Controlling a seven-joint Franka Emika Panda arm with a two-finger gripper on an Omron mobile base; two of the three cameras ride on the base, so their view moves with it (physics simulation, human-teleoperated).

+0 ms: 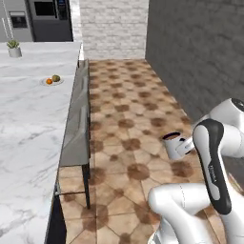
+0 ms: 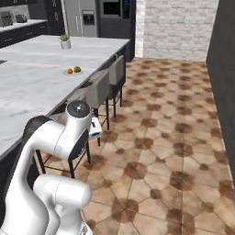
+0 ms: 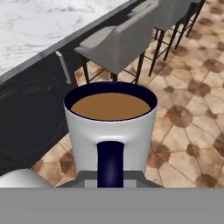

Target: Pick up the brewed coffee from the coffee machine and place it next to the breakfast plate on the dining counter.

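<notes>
The small pale grey cylindrical mug of brown coffee (image 3: 110, 127) is clamped in the white arm's two-finger gripper (image 3: 110, 175), whose jaws are closed on the mug's near side by its dark handle. In the left base view the mug (image 1: 174, 145) hangs upright in the air over the brown patterned tile floor (image 1: 128, 114), to the right of the grey bar stools (image 1: 76, 138) and well apart from the counter.

The large white marble dining counter with grey veining (image 1: 28, 109) stretches along the left. Far along it sits the small round white plate (image 1: 52, 82) carrying an orange fruit and an olive-green food piece, and farther still stands a white pot with a green plant (image 1: 14, 48). From the right base view the plate (image 2: 73, 72) lies near the counter's stool-side edge, well beyond the arm.
</notes>
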